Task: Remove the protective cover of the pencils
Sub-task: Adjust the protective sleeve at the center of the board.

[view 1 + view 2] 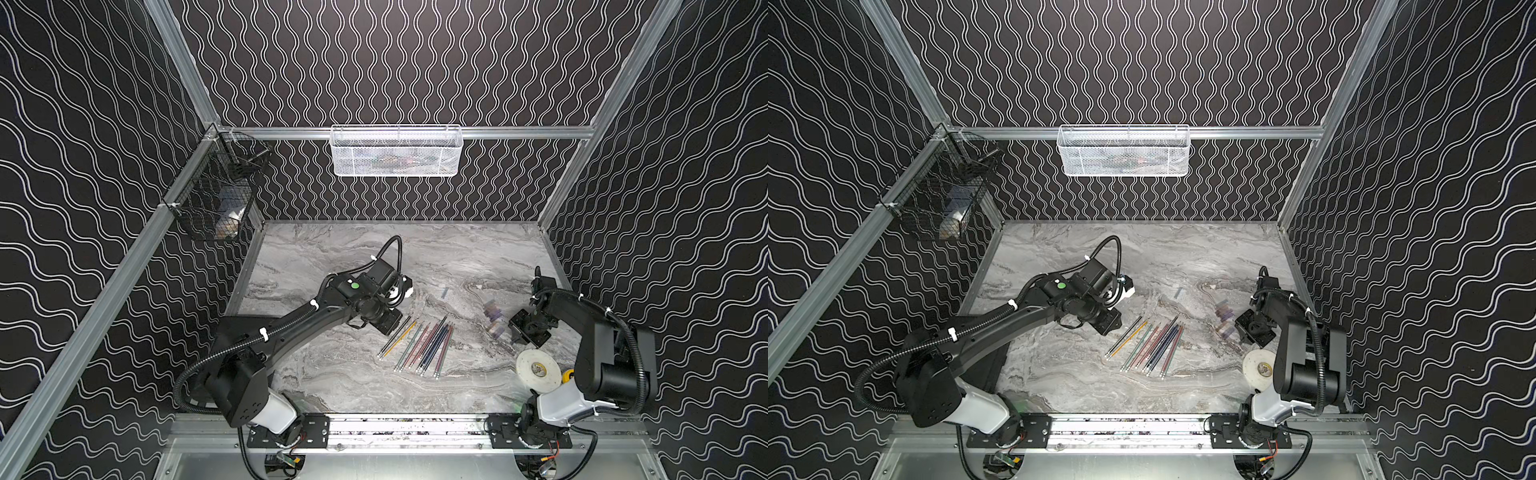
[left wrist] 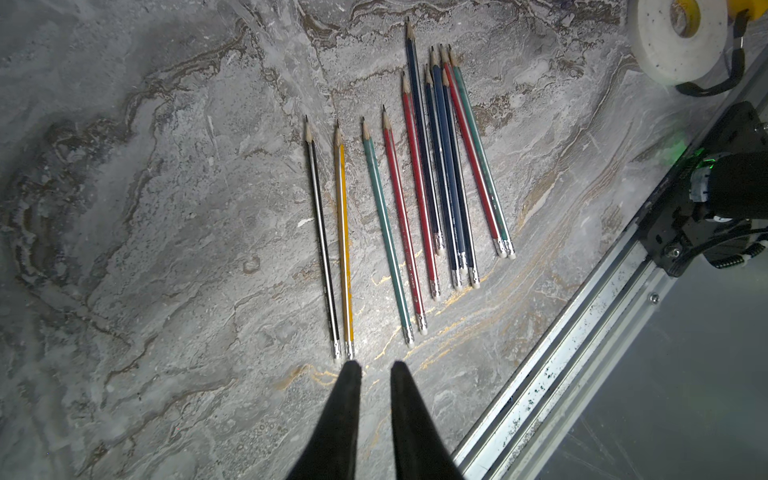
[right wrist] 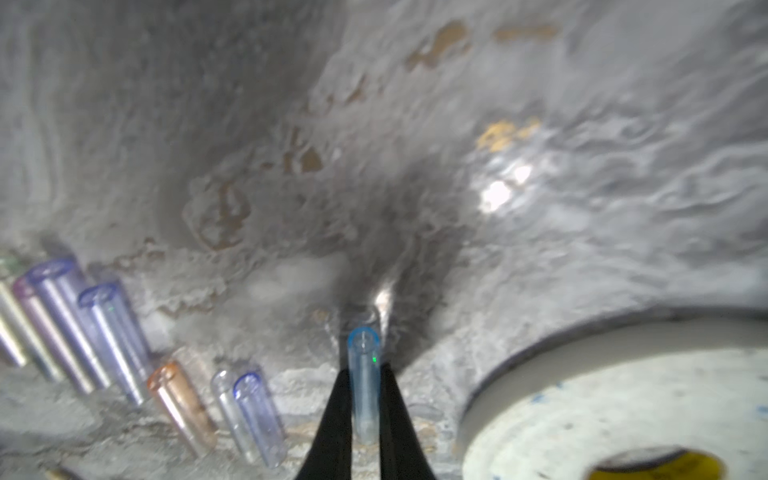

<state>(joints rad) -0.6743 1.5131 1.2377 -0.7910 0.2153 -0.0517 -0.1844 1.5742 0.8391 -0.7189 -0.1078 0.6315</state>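
Several pencils [image 1: 419, 345] [image 1: 1146, 345] lie side by side mid-table. In the left wrist view the pencils [image 2: 415, 187] show bare sharpened tips. My left gripper [image 2: 376, 365] hovers near their eraser ends, jaws slightly apart, nothing between them; in both top views the left gripper [image 1: 390, 326] [image 1: 1106, 328] sits just left of the row. My right gripper [image 3: 365, 374] [image 1: 517, 336] is shut on a clear blue protective cover [image 3: 363, 353], low over the table. Several removed covers [image 3: 104, 324] [image 1: 492, 318] [image 1: 1225, 320] lie grouped beside it.
A white tape roll [image 1: 538, 370] [image 3: 623, 395] [image 2: 677, 37] lies close to the right gripper. One lone blue cover [image 1: 444, 293] lies farther back. A white mesh basket [image 1: 397, 151] and a black wire basket [image 1: 216, 195] hang on the walls. A metal rail [image 2: 582, 353] edges the table's front.
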